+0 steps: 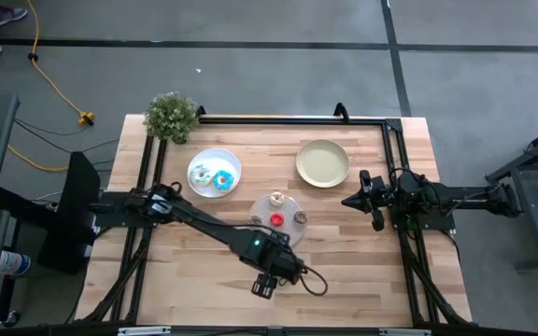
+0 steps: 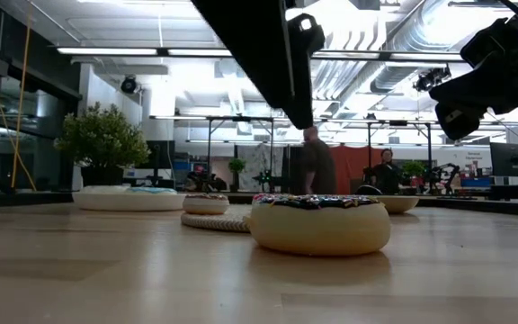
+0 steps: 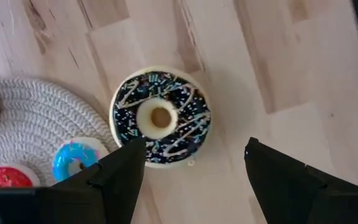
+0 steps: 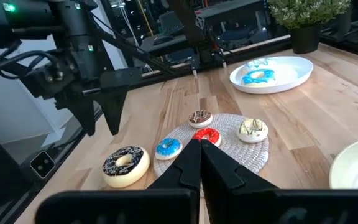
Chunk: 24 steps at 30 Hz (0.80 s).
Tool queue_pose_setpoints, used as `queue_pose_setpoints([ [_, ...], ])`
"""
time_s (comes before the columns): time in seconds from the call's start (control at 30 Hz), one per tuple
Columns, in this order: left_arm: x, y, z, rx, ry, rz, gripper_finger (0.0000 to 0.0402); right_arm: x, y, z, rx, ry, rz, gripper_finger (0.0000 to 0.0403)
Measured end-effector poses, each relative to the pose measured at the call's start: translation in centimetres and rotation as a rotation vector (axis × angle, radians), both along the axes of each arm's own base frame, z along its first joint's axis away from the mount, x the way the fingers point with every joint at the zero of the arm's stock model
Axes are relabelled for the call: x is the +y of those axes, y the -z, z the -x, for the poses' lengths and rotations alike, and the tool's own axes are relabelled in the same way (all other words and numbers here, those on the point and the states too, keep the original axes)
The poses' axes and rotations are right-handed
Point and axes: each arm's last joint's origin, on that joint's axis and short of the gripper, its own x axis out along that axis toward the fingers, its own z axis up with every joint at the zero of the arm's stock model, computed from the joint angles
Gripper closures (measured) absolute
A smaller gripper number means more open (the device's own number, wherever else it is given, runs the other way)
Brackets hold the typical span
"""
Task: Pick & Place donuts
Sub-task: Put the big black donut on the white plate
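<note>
The dark brown donut with sprinkles lies flat on the wood beside the mat; the low view shows it up close. My left gripper hangs open above it, pointing down, one finger on each side and clear of it; in the high view the left gripper hides the donut. The blue mini, red mini, brown mini and cream mini lie on the mat. The white-iced donut and blue-iced donut lie on the white plate. My right gripper waits shut at the table's right.
The pale spiral mat lies mid-table, the white plate to its far left and the yellow-green plate to its far right. A potted plant stands at the far left corner. People show in the room beyond.
</note>
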Motion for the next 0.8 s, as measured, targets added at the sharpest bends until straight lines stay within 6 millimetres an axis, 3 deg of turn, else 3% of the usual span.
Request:
queue_pose_setpoints([
  [0.8, -0.4, 4.1, -1.0, 0.006, 0.215, -0.082, 0.0137, 0.0, 0.1, 0.0, 0.007, 0.001, 0.0, 0.0402],
])
